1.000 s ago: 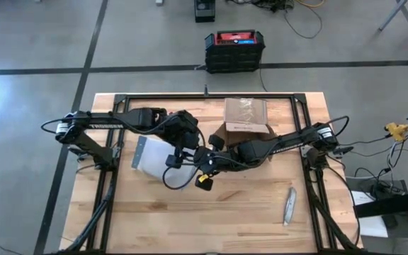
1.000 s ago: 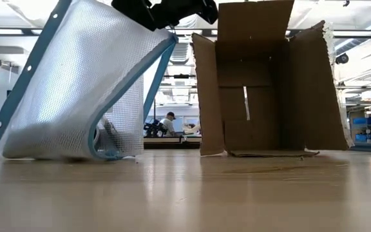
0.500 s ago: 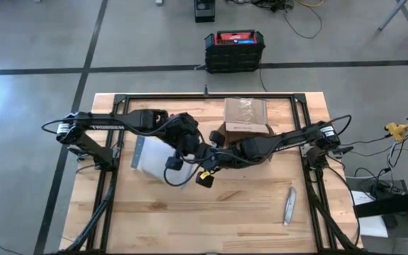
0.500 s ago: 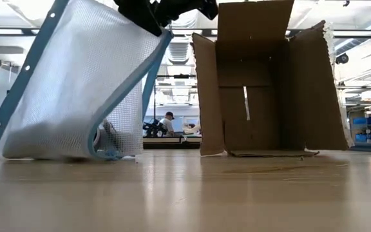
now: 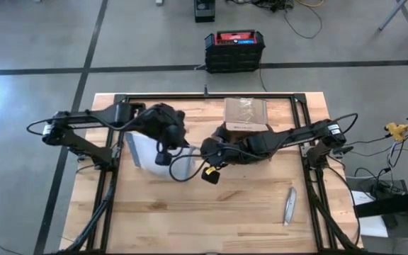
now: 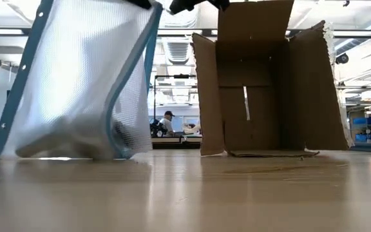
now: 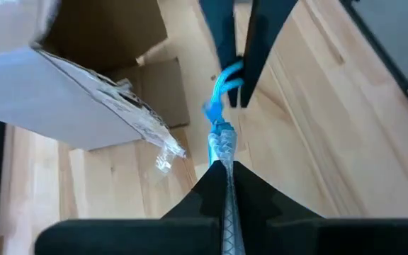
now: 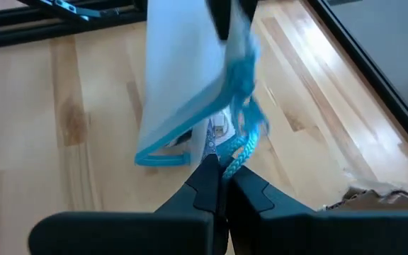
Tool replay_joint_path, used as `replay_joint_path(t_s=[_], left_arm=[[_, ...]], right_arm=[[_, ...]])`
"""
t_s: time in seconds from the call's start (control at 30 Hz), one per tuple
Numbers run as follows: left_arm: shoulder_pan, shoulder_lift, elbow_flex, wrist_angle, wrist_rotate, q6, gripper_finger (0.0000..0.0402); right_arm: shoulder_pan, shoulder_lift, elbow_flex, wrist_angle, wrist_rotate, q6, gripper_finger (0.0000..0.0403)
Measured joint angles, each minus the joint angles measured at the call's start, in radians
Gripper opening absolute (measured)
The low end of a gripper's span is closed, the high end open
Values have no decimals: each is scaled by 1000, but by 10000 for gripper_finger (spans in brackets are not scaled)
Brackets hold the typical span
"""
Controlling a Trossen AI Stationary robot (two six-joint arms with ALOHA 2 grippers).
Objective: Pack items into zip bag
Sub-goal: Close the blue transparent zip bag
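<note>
The zip bag [image 6: 82, 77], clear mesh plastic with blue edges, hangs nearly upright below both grippers, and its bottom edge [image 6: 63, 154] touches the table. Whitish items [image 6: 53, 138] show through its lower part. My left gripper [image 7: 225, 164] and my right gripper [image 8: 219, 164] are both shut on the bag's upper blue edge, a short way apart. In the high view the left gripper [image 5: 164, 156] is over the bag [image 5: 142, 150], with the right gripper [image 5: 205, 153] to its right. My left gripper pinches the bag's top edge [image 7: 224, 145] between its two shut fingers, slanting down from the table's left. The edge runs on along the line of the fingers toward the other gripper. The bag hangs below. My right gripper pinches the blue strip at the bag's top corner [image 8: 236, 157] between its shut fingers, slanting down from the table's right. The bag hangs away from it toward the left, its bottom on the table.
A brown cardboard box [image 5: 245, 117] lies open at the table's far middle, close behind the right arm, and fills the right of the low view [image 6: 269, 84]. A slim grey tool [image 5: 289, 205] lies near the front right. A black and red case [image 5: 234, 49] stands on the floor beyond the table.
My left gripper has moved toward the table's left edge and up, and the bag's top edge has gone with it. The bag, slanted before, now stands much steeper. Its bottom has stayed on the table. My right gripper has risen a little.
</note>
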Motion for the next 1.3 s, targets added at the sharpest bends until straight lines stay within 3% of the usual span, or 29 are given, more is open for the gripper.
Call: replay_joint_path(t_s=[0.63,1.13,1.3], left_arm=[[0,-93,0,8,-8,-71,0],[0,-224,0,6,-36,-121,0],[0,-291,0,9,-75,-142,0]], right_arm=[[-1,146,-5,61,20,23,0],[-10,153,-123,60,27,58,0],[-9,124,-100,46,15,52,0]])
